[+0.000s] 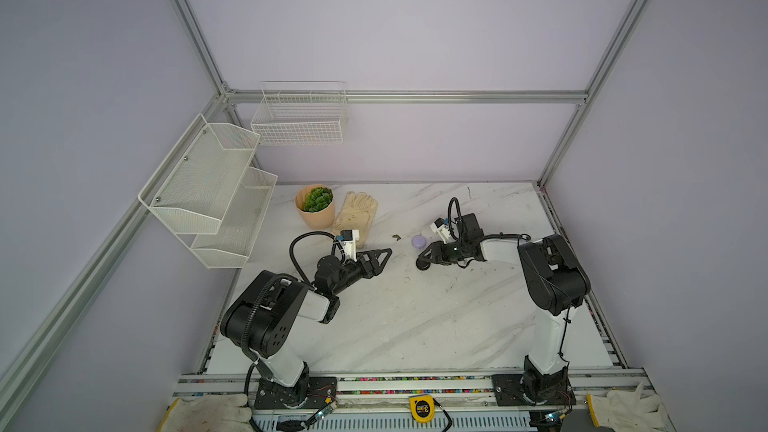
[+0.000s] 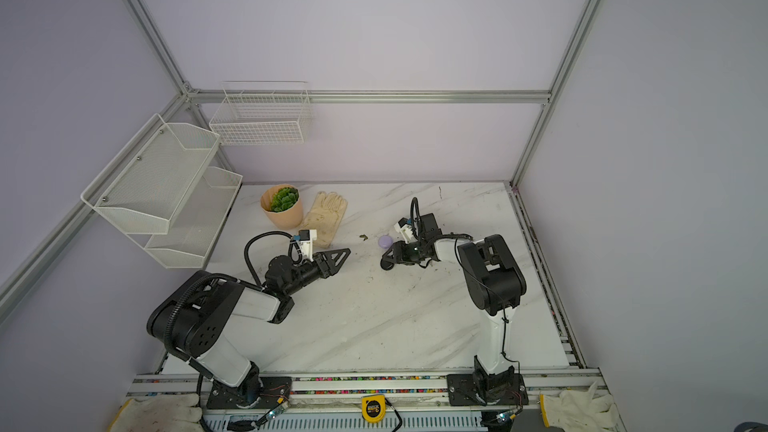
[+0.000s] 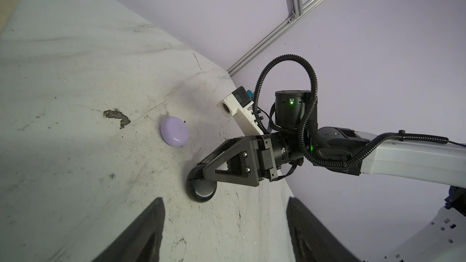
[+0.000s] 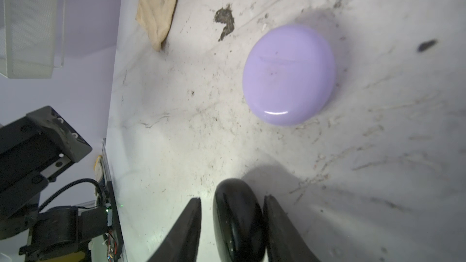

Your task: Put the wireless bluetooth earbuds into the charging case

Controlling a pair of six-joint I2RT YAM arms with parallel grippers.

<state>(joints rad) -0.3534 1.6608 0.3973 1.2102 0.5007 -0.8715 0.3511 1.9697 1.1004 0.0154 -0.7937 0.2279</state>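
Surface: scuffed white marble table [image 1: 415, 326] between lilac walls.
Black charging case [image 3: 201, 190]: shut, lying tilted on the table, broad faces toward the jaws.
Right gripper [image 4: 232, 199]: jaws partly apart astride the black charging case; one pad touches it, the other shows a gap.
Lilac charging case [image 4: 288, 74]: shut, lying flat, dome up, near the black one but apart.
Left gripper [image 1: 386, 254]: jaws wide, holding nothing.
Earbuds: none in sight.

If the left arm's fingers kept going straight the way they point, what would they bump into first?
Probably the wrist or body of the right gripper; the lilac case sits off that line, and depth is unclear.
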